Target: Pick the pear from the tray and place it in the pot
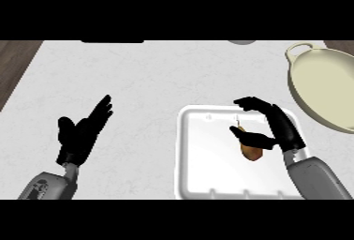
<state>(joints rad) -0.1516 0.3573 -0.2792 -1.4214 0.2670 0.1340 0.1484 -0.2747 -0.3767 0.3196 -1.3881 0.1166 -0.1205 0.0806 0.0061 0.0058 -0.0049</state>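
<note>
My right hand is over the white tray, and the pear sits right under it. The pear is brown, its thin stem pointing up toward the tray's far rim. My thumb lies across the top of the fruit and my fingers arch over and beyond it, curled but not yet wrapped round it; only the thumb meets the pear. Whether the pear rests on the tray floor or is raised off it, I cannot tell.

The pear lies near the middle of the tray, slightly right of centre, with bare white floor to its left and in front of it. The cream pot stands beyond and to the right of the tray, well apart from the pear, its looped handle at the far end and its right side cut by the view's edge. Pale counter shows between tray and pot.

My left hand rests with fingers straight and spread over the counter, left of the tray.
</note>
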